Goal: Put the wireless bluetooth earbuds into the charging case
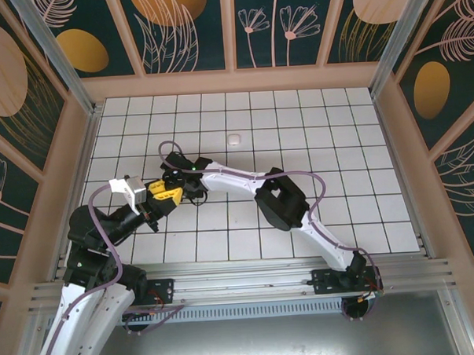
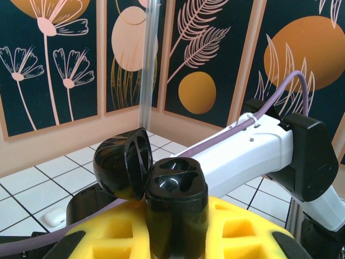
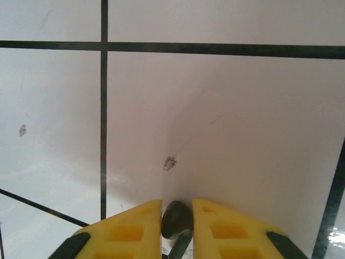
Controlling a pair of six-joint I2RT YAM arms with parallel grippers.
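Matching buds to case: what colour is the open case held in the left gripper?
Black, lid and body; the charging case shows best in left wrist view.

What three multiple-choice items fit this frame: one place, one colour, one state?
1. Where is the black charging case?
A) on the tiles
B) in the left gripper
C) in the right gripper

2. The earbud in the right gripper is:
A) white
B) black
C) orange

3. The case's lid is:
A) open
B) shut
C) lying off on the tiles

Answers:
1 B, the left wrist view shows yellow fingers either side of the case.
2 B, a dark piece sits pinched between the right fingers.
3 A, the lid is swung aside and the sockets are exposed.
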